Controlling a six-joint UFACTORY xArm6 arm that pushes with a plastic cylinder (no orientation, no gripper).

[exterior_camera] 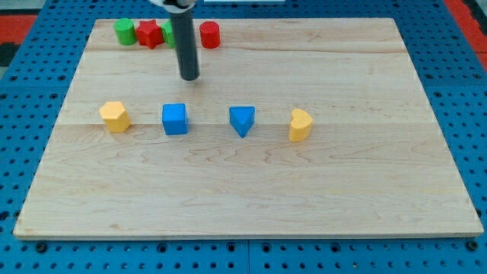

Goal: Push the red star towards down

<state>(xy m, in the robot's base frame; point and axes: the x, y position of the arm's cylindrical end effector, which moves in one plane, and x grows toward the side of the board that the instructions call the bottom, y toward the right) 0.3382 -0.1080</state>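
The red star (150,34) sits near the board's top-left edge, between a green cylinder (124,32) on its left and a green block (168,32) on its right that the rod partly hides. My tip (189,77) rests on the board below and to the right of the red star, apart from it. A red cylinder (210,35) stands to the right of the rod near the top edge.
A row of blocks lies across the middle of the wooden board (342,175): a yellow hexagon (115,116), a blue cube (174,119), a blue triangle (242,120) and a yellow heart-like block (300,124). Blue pegboard surrounds the board.
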